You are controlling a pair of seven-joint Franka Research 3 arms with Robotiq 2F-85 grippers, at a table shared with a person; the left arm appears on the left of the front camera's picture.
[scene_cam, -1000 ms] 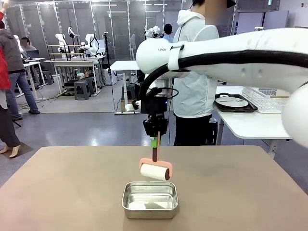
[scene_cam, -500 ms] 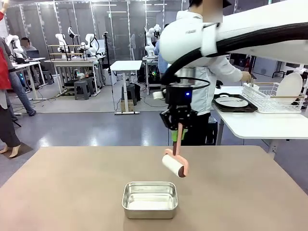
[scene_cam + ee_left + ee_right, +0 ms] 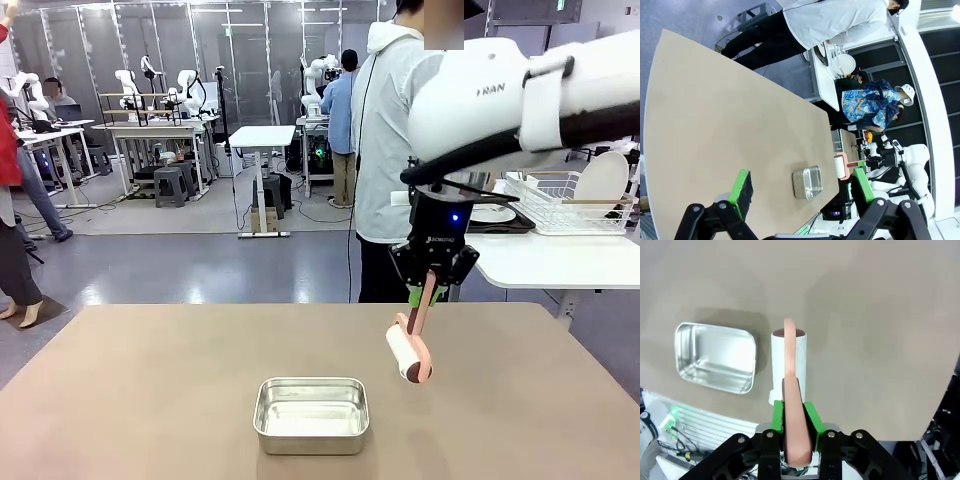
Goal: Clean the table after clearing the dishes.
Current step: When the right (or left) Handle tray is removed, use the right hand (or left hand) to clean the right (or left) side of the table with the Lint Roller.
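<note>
- Holding a lint roller (image 3: 405,352) by its pink handle, our right gripper (image 3: 431,292) hangs just right of the steel pan (image 3: 311,438), jaws clamped narrow on the handle.
- The white roll hangs below the gripper, over the table (image 3: 150,400); we cannot tell whether it touches.
- Our left gripper (image 3: 800,175) stands wide, holding nothing, well apart from the pan.
- Far behind the pan, a white plate (image 3: 603,180) stands upright in a wire rack (image 3: 545,205).

You can read the letters "RAN" in dark print on the white right arm (image 3: 497,92). The small print on its black wrist body reads "ROBOTIQ".
</note>
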